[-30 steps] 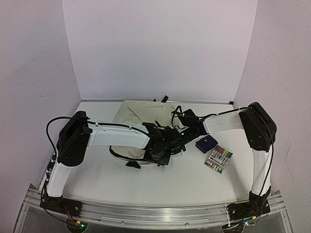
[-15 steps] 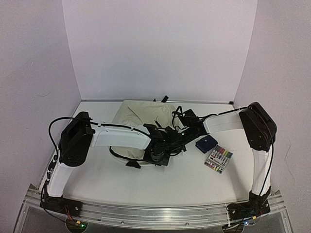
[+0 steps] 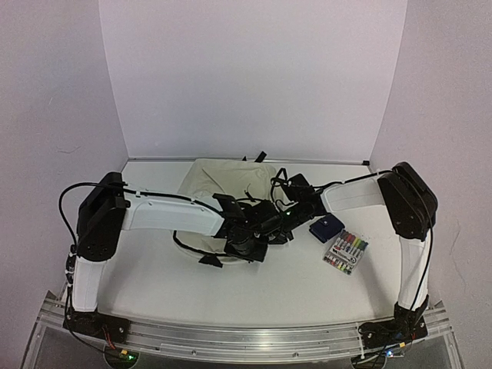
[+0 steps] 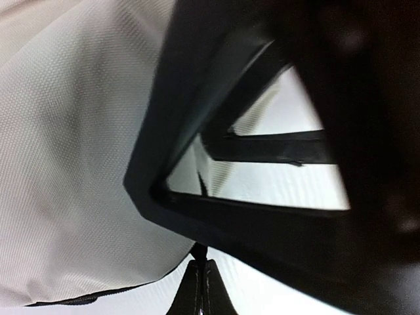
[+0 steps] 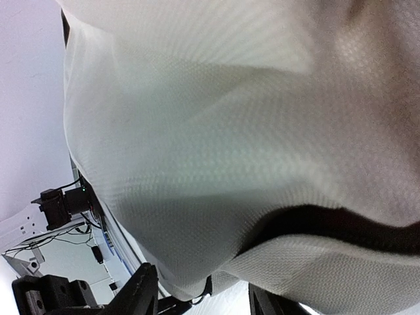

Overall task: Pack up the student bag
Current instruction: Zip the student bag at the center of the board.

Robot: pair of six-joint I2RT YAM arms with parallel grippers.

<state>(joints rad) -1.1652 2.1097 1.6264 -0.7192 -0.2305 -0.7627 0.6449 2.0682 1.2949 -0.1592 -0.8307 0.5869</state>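
The student bag [image 3: 219,183] is cream fabric and lies at the back middle of the table, with its black straps and trim towards the grippers. My left gripper [image 3: 247,240] sits at the bag's near edge. In the left wrist view it [image 4: 199,283] is shut on a thin black tab of the bag, with cream fabric [image 4: 79,164] and my right gripper's black frame close above. My right gripper [image 3: 286,211] is at the bag's right side. In the right wrist view it [image 5: 200,298] is open, and a fold of the bag's fabric [image 5: 197,164] hangs between its fingers.
A small navy pouch [image 3: 326,228] lies right of the grippers. A pack of coloured markers [image 3: 346,252] lies in front of it to the right. Black straps and cables [image 3: 201,250] trail on the table by the left gripper. White walls enclose the table.
My left arm's elbow has swung to the left and its gripper has shifted slightly left at the bag's edge. The right arm has not visibly moved.
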